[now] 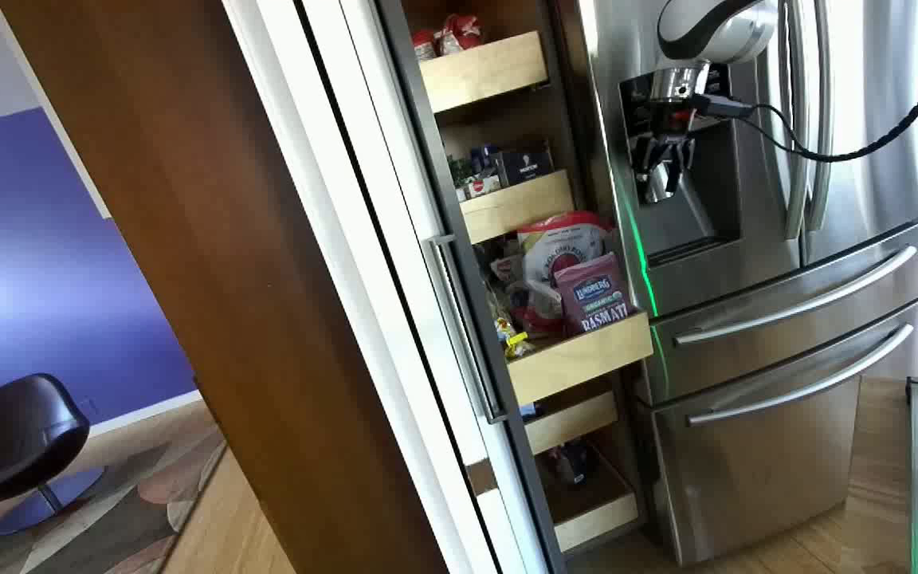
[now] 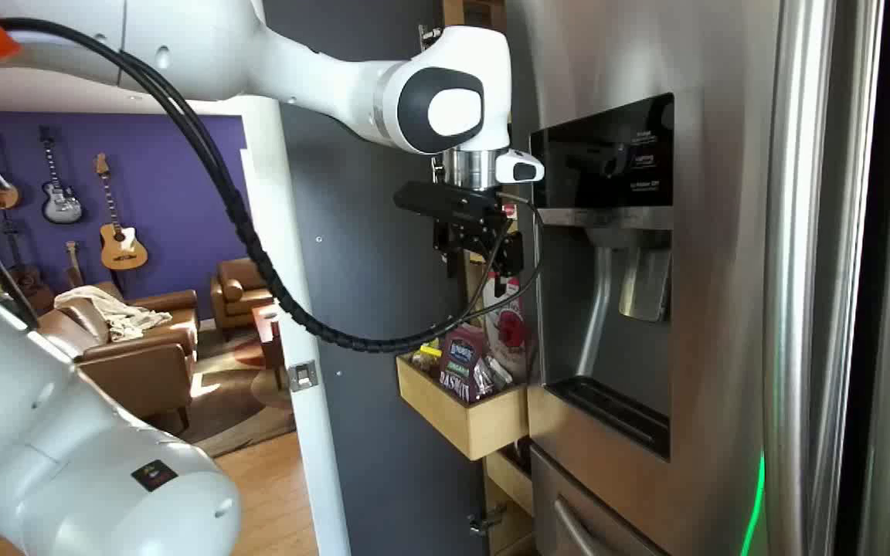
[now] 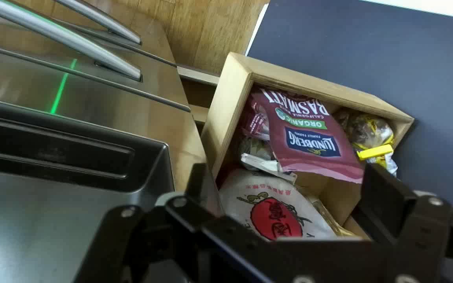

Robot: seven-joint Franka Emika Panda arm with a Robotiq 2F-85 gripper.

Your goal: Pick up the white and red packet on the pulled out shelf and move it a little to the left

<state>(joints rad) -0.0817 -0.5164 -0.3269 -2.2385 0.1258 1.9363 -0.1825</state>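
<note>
White and red packet (image 1: 562, 237), one: a soft plastic bag, white, with a red band along its top and a rounded red patch on its face. We find it standing in the pulled out shelf (image 1: 586, 357), on the far side of a plum-coloured pouch (image 1: 593, 291).

Shelf: pale wood, box-shaped, square-cornered, with a low plain front board.

Pouch: flat-faced plastic, lettered Lundberg, leaning at the near right. Beside it we note a crinkled clear bag (image 3: 366, 127) with a straight yellow clip (image 3: 376, 152).

Gripper (image 3: 285, 175), one: black, jointed, hard-edged. We see its blocky fingers (image 3: 385, 196) spread wide; in both exterior views it points down, and we place it higher than the packet and apart from it.

Fridge (image 1: 754, 470), one: shiny steel, right of the shelf.

Door panel (image 2: 383, 232), one: flat, dark grey, left of the shelf.
</note>
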